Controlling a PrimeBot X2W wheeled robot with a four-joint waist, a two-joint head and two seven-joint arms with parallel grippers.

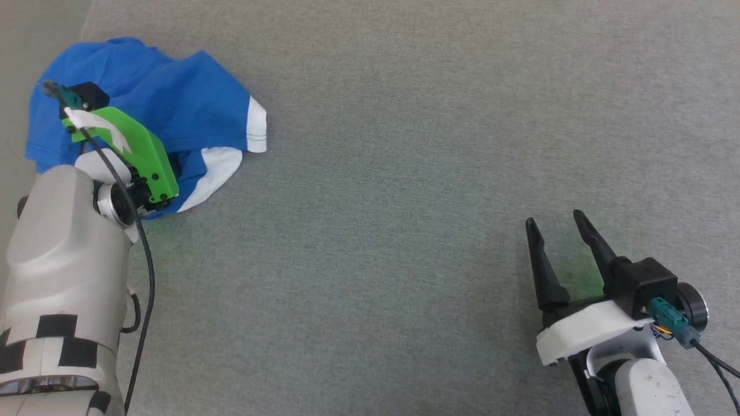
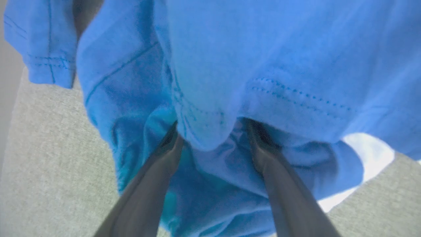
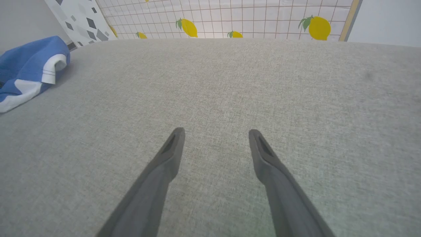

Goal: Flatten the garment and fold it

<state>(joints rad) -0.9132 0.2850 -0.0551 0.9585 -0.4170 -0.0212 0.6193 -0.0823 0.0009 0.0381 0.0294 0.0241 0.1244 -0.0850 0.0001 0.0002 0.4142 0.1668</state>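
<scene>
At the far left of the grey padded surface [image 1: 404, 231], the garment [image 1: 173, 98] lies crumpled, blue folds with white trim along its right edge. The left gripper [image 2: 213, 138] sits among the folds with its fingers spread apart and cloth sagging over the tips. The right gripper [image 1: 554, 218] hovers well apart from it, released and holding nothing.

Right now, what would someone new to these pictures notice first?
The crumpled blue garment with white trim stands out most, bunched at the far left of the grey surface. The left gripper is pushed into it, fingers spread with a fold of cloth between them, and its wrist carries a bright green bracket. The right gripper is open at the lower right, well apart from the garment.
</scene>
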